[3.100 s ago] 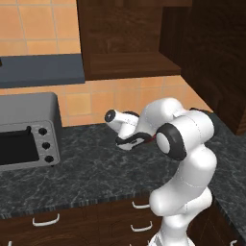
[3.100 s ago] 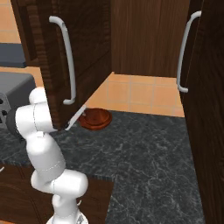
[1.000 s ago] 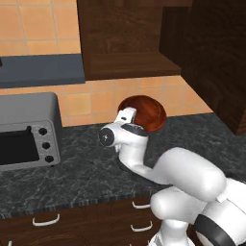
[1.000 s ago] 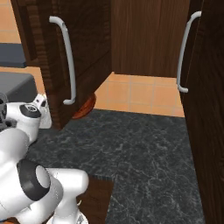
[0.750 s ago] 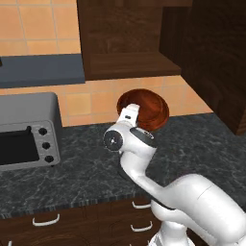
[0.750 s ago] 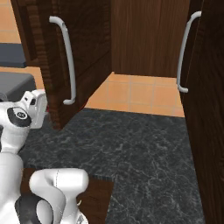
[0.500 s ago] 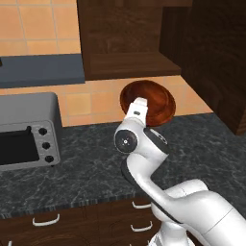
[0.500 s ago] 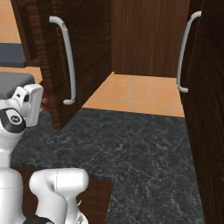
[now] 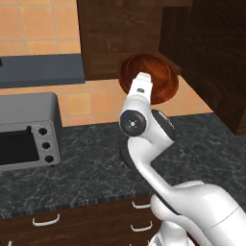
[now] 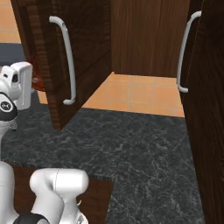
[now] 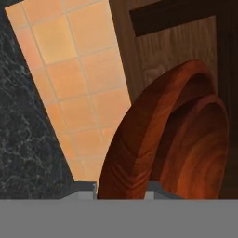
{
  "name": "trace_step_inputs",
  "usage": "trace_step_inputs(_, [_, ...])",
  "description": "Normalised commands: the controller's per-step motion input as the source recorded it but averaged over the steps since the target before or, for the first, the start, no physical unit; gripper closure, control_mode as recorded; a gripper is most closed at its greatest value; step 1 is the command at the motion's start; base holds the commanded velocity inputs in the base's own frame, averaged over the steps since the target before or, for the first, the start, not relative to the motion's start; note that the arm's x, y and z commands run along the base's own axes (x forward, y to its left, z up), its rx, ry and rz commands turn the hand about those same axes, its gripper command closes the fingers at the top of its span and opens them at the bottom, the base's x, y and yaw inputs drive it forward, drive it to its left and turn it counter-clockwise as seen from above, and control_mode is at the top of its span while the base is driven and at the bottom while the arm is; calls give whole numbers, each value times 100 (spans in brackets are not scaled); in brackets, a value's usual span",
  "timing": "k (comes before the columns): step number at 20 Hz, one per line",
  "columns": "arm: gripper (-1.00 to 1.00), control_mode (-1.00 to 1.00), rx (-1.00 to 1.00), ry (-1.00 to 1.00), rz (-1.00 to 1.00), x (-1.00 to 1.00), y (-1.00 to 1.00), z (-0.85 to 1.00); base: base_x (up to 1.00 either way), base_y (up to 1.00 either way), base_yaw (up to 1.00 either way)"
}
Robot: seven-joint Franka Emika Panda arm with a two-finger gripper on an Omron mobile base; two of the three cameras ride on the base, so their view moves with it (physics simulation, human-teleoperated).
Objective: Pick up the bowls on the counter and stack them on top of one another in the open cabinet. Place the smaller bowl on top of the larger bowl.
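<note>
The gripper is clamped on the rim of a reddish-brown bowl — one finger tip shows on each side of the wall at the bottom of the hand view. Whether this is the larger or the smaller bowl cannot be told. It is held on edge, its hollow facing back toward the arm, away from the wall cabinet, raised well above the counter.

Just beyond the bowl's upper edge lies the cabinet's dark brown wood, with a darker shelf edge crossing above it; bowl and wood look close there, though contact cannot be judged. To the hand's other side are orange wall tiles and open air down to the marbled stone.

In the right base view the cabinet door stands swung out beside the hand, a sliver of bowl showing at its edge. A toaster oven sits well apart — off to the arm's left.
</note>
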Motion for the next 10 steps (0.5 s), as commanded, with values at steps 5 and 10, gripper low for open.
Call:
trace_step_inputs(5, [100,-100,0,9,0,100,13,90,0,0,0])
trace_step_inputs(10, [100,-100,0,20,0,100,1,31,0,0,0])
